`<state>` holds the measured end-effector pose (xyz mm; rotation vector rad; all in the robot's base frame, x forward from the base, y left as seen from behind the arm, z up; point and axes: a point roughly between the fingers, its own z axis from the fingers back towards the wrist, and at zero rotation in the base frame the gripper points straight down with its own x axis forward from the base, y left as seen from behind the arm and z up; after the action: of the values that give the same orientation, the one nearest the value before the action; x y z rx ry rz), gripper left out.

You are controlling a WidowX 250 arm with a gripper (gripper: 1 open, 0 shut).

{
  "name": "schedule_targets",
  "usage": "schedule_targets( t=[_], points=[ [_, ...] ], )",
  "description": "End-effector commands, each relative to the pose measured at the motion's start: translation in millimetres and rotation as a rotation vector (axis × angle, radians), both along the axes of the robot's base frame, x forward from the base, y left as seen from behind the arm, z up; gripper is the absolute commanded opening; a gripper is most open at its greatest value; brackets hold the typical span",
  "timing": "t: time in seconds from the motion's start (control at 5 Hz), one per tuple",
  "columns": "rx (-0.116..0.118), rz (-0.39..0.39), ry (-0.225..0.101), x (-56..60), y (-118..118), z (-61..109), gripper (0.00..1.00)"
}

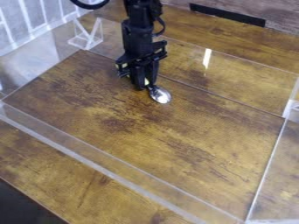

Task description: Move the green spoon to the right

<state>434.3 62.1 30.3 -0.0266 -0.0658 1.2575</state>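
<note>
The black gripper (145,81) points straight down over the far left part of the wooden table (176,140), its tips right at the surface. Its jaws are drawn together and clamp the handle of the spoon (158,93), so that almost nothing of the yellow-green handle shows between the dark fingers (151,79). The spoon's shiny silver bowl sticks out from under the gripper toward the near right and lies on or just above the wood; which of the two cannot be told. The spoon is small beside the gripper. The arm (142,26) rises from the gripper straight up and leaves the picture at the top edge. A low clear plastic wall (105,171) rings the work area, with one long side running along the near edge from the left toward the near right corner and another side going up the right. A clear plastic stand (86,33) is at the far left, just beyond the gripper and apart from it. A dark strip (228,12) lies at the far edge of the table, well apart from the spoon
</note>
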Motion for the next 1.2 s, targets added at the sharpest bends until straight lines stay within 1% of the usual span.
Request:
schedule_targets(
  t=[0.0,0.2,1.0],
  points=[
    [0.015,0.045,-0.06,5.5,20.9,27.5,0.0],
    [0.015,0.05,-0.053,4.8,22.1,29.0,0.0],
    [0.003,0.062,-0.036,2.9,13.8,34.1,0.0]
  ],
)
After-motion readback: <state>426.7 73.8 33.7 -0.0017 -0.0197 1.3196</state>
